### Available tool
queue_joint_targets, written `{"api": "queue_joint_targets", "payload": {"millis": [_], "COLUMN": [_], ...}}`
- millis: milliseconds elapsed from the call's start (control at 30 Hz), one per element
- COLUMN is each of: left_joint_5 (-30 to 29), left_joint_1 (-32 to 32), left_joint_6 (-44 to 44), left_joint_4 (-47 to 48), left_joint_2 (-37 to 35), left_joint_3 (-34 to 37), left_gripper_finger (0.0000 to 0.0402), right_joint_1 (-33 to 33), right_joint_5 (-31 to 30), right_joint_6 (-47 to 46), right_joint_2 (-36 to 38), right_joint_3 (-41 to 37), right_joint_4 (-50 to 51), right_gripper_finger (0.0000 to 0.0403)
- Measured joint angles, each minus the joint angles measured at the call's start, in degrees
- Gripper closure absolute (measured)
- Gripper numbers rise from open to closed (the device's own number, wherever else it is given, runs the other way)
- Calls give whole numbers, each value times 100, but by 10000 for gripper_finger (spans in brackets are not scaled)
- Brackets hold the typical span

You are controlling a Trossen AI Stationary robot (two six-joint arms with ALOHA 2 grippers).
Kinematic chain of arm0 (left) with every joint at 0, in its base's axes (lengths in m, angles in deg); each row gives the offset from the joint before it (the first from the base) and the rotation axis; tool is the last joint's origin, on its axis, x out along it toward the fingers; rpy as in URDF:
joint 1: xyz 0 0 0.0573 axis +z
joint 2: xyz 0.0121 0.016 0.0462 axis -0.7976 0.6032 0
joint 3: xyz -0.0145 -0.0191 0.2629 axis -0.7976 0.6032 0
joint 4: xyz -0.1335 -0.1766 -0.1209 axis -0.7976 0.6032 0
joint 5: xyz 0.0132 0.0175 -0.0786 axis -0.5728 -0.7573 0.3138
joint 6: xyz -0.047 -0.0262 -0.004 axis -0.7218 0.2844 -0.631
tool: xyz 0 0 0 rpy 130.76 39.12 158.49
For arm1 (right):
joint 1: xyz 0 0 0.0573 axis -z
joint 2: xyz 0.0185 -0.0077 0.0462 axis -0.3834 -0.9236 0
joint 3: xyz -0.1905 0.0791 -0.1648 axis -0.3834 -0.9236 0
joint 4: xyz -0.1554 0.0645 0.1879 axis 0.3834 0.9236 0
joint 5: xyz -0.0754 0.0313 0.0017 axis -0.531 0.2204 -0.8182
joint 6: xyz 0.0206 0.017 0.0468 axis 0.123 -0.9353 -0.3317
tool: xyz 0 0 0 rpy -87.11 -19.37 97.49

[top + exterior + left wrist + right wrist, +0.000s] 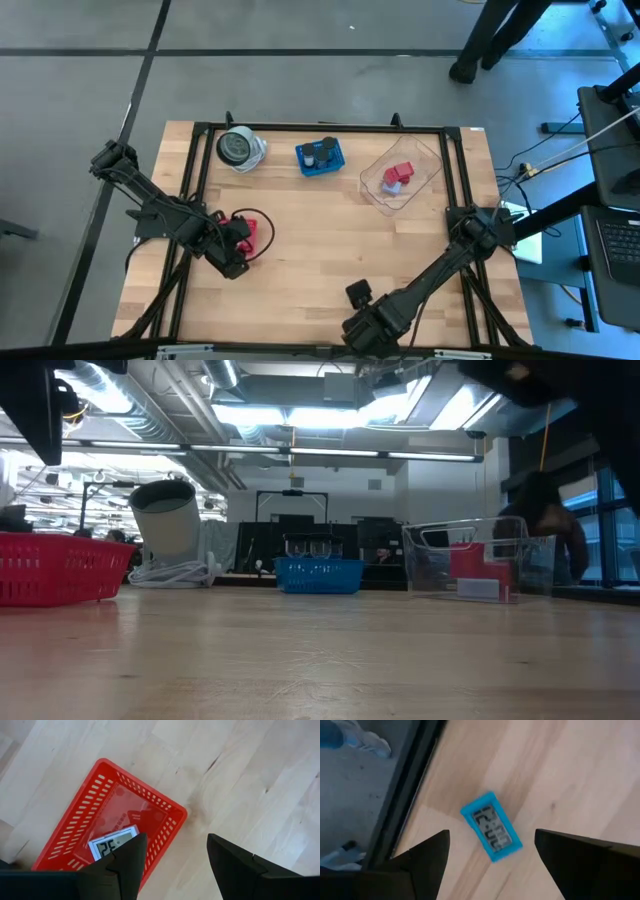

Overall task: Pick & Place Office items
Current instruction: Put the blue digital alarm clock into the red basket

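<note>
A small blue digital clock (492, 826) lies flat on the wood close to the table's near edge. My right gripper (492, 865) hangs above it, pointing down, open, with a finger on either side and clear of it. In the high view the right arm (365, 318) hides the clock. A white digital clock (112, 845) lies inside the red tray (75, 825). My left gripper (172, 865) is open above the tray's corner, holding nothing; in the high view it covers the tray (248, 232).
At the back of the table stand a grey-and-white cylinder (238, 148), a blue basket (320, 156) with small pieces, and a clear tub (400, 178) holding red and white pieces. Bare wood lies in the middle. A black frame (320, 127) borders the table.
</note>
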Motion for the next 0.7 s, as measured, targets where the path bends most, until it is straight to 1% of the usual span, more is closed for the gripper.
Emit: {"api": "queue_joint_targets", "payload": {"millis": [100,200,533,700], "left_joint_5": [-2,-70,-125,-270], "left_joint_1": [2,13,13,13], "left_joint_6": [0,-65,-131,-132], "left_joint_4": [-10,-61,-345,-426], "left_joint_2": [0,0,0,0], "left_joint_3": [0,0,0,0], "left_gripper_finger": [197,197,197,197], "right_joint_1": [2,29,28,28], "right_joint_5": [-7,-6,109,100], "right_joint_6": [405,600,888,952], "right_joint_2": [-9,6,-2,-2], "right_joint_3": [-139,-261,-896,-1046], "right_joint_4": [-161,-437,-997,-1077], "right_gripper_finger": [108,108,108,108]}}
